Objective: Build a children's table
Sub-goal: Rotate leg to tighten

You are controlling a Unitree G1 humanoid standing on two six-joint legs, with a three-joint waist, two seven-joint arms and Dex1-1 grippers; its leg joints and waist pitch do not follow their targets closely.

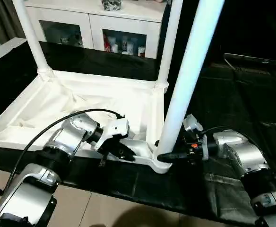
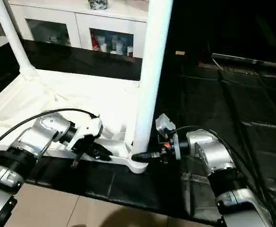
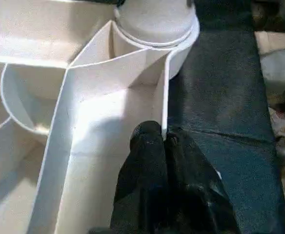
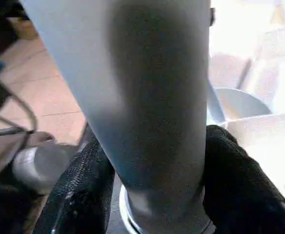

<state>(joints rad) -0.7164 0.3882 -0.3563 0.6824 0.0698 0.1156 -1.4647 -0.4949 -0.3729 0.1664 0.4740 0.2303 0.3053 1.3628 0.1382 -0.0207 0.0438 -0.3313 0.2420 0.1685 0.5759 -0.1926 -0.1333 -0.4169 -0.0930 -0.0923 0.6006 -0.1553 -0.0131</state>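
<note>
- Black cloth (image 1: 251, 94) covers the work surface, and on it we see the table top (image 1: 81, 101) lying upside down, ribs up.
- At its near corner socket (image 1: 159, 163) stands a white leg (image 1: 187, 75); two more legs rise from the far corners.
- Our right gripper (image 4: 152, 195) clasps that leg just above the socket.
- Our left gripper (image 3: 164, 139) is pinched on the top's near rim, beside the socket.
- Beyond the top stands a white cabinet (image 1: 124, 28).

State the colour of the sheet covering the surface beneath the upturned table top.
Black; the sheet shows best in the right eye view.
</note>
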